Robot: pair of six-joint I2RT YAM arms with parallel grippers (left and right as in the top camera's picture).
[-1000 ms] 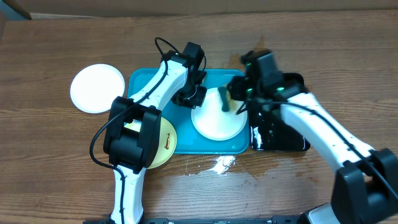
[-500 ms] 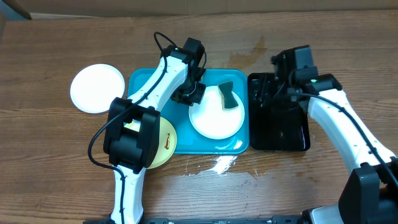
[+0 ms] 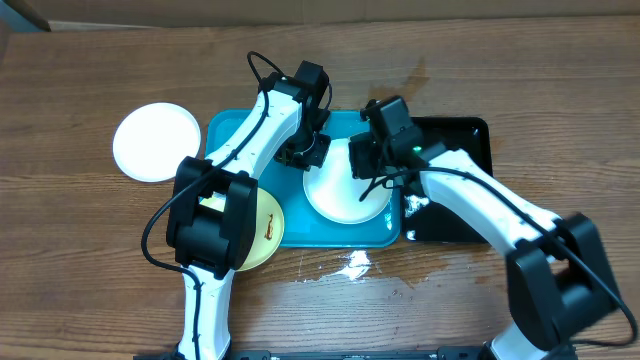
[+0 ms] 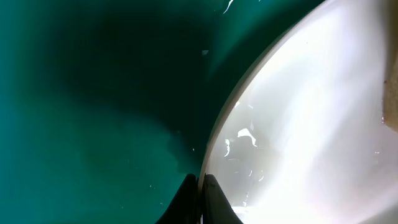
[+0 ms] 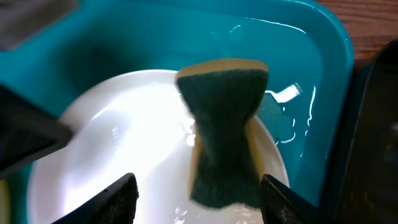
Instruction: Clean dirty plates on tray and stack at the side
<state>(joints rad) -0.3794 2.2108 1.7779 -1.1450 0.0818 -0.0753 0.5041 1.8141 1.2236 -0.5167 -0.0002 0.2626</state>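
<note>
Wooden tabletop, wet patch near front edge. White plate in tray, mid-tabletop toward far edge, looks tilted. Left pincer clenched on its rim. Green sponge lies on plate face; right pincer released, fingers wide either side of sponge.

Step, I judge: scrubbing this plate. Next: close on sponge, wipe across.

Second white plate toward left edge. Yellow-green plate, smudged, at tray's front-left corner, partly hidden.

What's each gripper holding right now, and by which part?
Left gripper pinches the round white plate by its rim. Right gripper is open and holds nothing; the dark green sponge lies loose on that plate before its fingers.
</note>
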